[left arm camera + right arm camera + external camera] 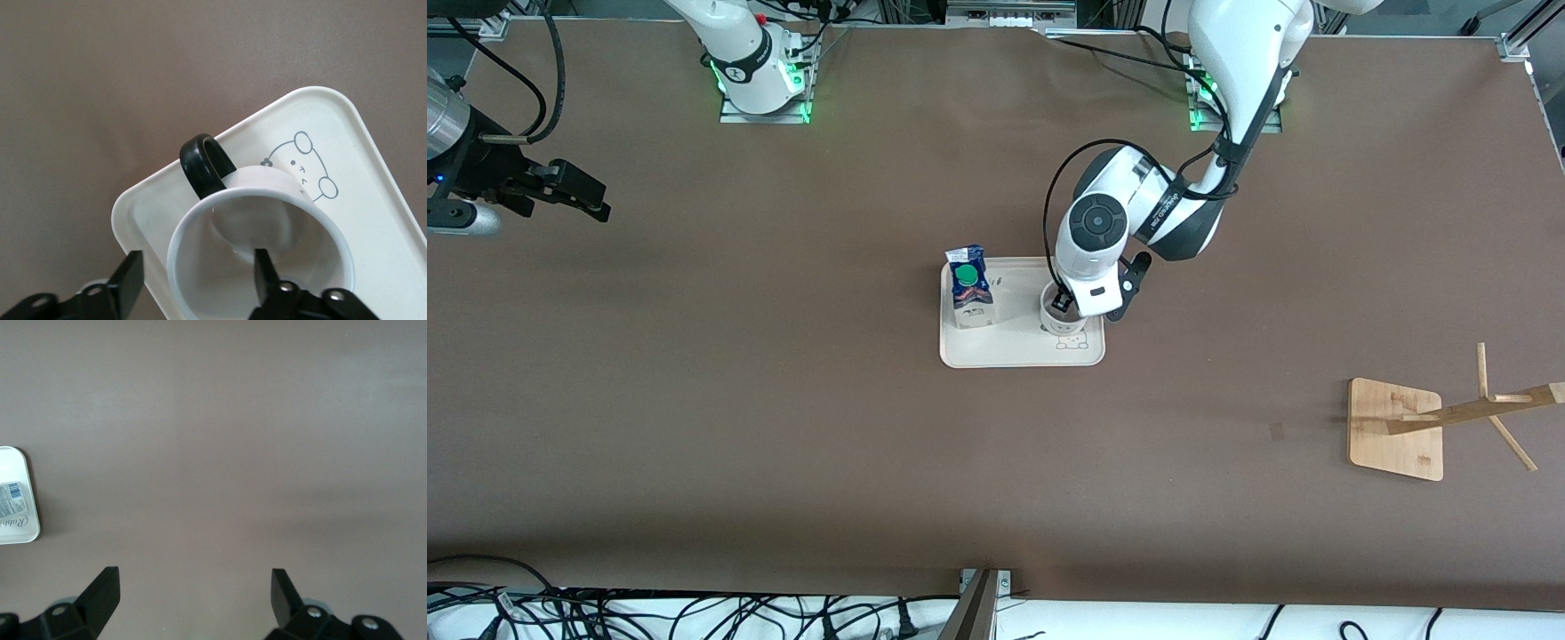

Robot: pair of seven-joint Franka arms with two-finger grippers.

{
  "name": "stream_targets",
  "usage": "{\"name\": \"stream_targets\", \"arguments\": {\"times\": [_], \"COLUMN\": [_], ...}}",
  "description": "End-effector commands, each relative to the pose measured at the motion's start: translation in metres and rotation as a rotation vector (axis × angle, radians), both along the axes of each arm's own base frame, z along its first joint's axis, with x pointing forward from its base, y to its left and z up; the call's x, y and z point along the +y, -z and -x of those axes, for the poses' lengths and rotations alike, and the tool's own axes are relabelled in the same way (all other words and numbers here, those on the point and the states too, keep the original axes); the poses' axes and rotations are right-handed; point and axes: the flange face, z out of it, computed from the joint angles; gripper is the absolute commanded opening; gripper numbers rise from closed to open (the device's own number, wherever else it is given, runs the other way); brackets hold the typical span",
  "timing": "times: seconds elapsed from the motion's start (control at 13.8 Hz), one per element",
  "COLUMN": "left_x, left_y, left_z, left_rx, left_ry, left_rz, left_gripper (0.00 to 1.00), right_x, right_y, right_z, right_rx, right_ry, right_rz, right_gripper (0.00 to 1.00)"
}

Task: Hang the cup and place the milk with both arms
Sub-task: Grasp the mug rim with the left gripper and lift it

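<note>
Table: a broad brown surface [783, 427] ran the width of the room, with a tangle of black cables [649, 613] along its near edge.
Wooden rack: a bamboo stand [1396, 429] with slanted pegs stood toward the left arm's end, nearer the camera than the tray.
Tray: a cream tray [1005, 356] with a printed bear lay mid-table.
Milk: the carton [969, 289] stood upright in the tray, at its end toward the right arm.
Cup: the white mug [267, 220] sat upright in the tray at its other end, black handle up against the tray's rim.
Left gripper: it [197, 273] was down at the cup, one finger inside the mouth, one outside, the wall between them; grip not certain.
Right gripper: it [195, 590] hung spread wide over bare table near the right arm's end, waiting.
</note>
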Motion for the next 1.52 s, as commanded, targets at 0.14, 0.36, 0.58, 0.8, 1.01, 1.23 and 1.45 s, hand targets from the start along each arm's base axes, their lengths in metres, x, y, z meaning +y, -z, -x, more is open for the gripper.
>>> {"name": "stream_targets", "arguments": {"times": [0.14, 0.36, 0.58, 0.8, 1.01, 1.23, 1.45], "left_x": [-0.002, -0.003, -0.003, -0.002, -0.002, -0.005, 0.002], "left_y": [-0.001, -0.001, 0.000, -0.008, -0.027, -0.057, -0.093], "left_z": [-0.002, -0.001, 0.001, 0.000, 0.005, 0.014, 0.015], "left_rx": [-0.032, -0.031, -0.025, -0.030, -0.011, 0.005, -0.005], "left_ry": [0.099, 0.107, 0.109, 0.114, 0.145, 0.183, 0.194], "left_rz": [-0.028, -0.028, -0.032, -0.026, -0.033, -0.029, -0.024], "left_gripper": [0.11, 0.00, 0.00, 0.00, 0.00, 0.00, 0.00], "right_x": [0.000, 0.000, 0.000, 0.000, 0.000, 0.000, 0.000], "right_y": [-0.006, -0.006, -0.006, -0.006, -0.006, -0.005, -0.005], "right_z": [0.000, 0.000, 0.000, 0.002, 0.002, 0.003, 0.006], "right_rx": [0.002, 0.004, 0.004, 0.016, 0.017, 0.027, 0.042], "right_ry": [-0.013, -0.013, -0.013, -0.011, -0.011, -0.009, -0.009], "right_rz": [0.011, 0.011, 0.012, 0.013, 0.013, 0.013, 0.014], "right_gripper": [1.00, 1.00, 1.00, 1.00, 1.00, 1.00, 1.00]}}
